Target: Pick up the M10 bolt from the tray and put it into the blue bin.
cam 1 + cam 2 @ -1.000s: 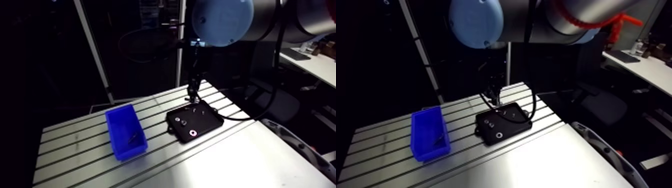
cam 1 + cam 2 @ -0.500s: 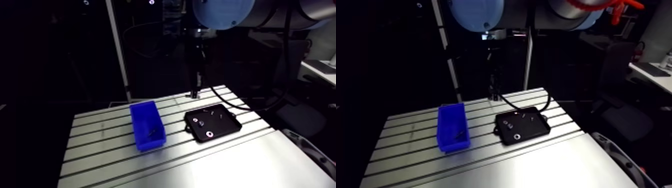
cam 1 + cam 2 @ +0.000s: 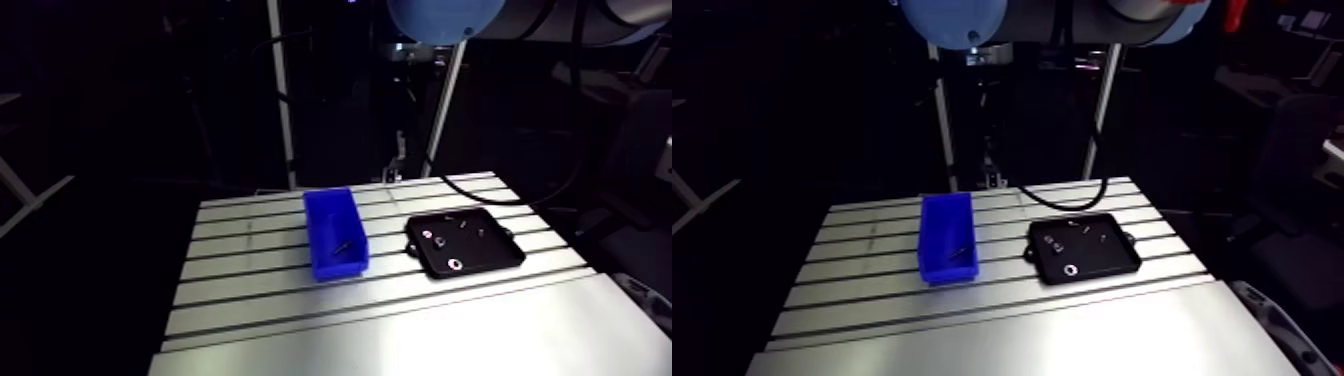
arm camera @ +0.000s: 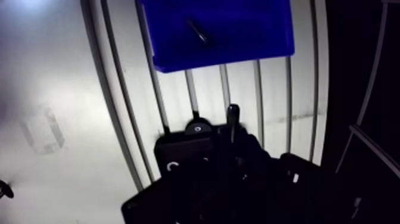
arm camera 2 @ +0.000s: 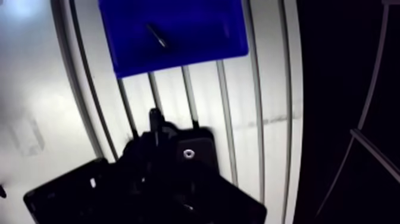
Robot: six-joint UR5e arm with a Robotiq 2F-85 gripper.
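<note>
The black tray [image 3: 490, 252] lies on the table's right part with several small metal parts on it. Left of it stands the blue bin [image 3: 335, 232], and a dark bolt [image 4: 197, 31] lies on its floor. My gripper [image 4: 232, 142] hangs high over the table's far side, between the bin and the tray [image 4: 184, 152]. In the wrist view a thin dark bolt [image 4: 233, 119] sticks out from between the fingertips, and the gripper is shut on it. The fingers themselves are a dark mass. In the arm view the gripper [image 3: 990, 178] is small and dim.
The slotted aluminium table [image 3: 260, 295] has a wide bare stretch in front of the bin and the tray. A slanted metal post [image 3: 440, 110] rises behind the table's far edge, near the gripper.
Earlier the gripper was down at the tray's far edge. It has since risen well above the table. The arm camera has swung, so the whole scene has shifted.
</note>
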